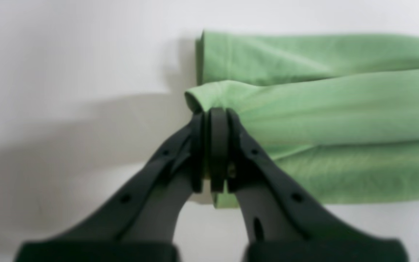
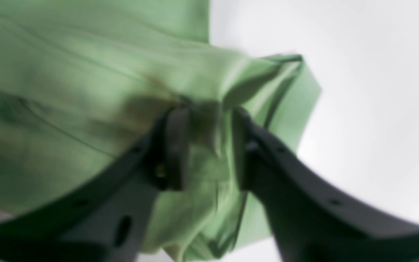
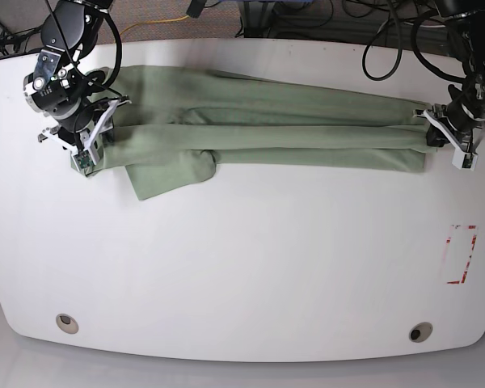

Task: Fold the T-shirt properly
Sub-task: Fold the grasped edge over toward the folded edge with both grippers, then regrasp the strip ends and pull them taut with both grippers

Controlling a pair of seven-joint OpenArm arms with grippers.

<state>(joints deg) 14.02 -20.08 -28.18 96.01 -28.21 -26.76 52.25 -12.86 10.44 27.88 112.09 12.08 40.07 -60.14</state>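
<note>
One sage-green T-shirt (image 3: 259, 129) folded lengthwise, left claw (image 1: 216, 120) clenching its end, right claw (image 2: 209, 120) parted.

Sage-green T-shirt (image 3: 259, 129), folded lengthwise

Bright, even light; both wrist views soft and blurred, a grey shadow beside the left pincer (image 1: 216, 145).

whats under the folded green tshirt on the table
The T-shirt lies in a long folded band on the white table. Bare tabletop shows all around it; whatever lies beneath its layers is covered. The left tool pinches its end.
</note>
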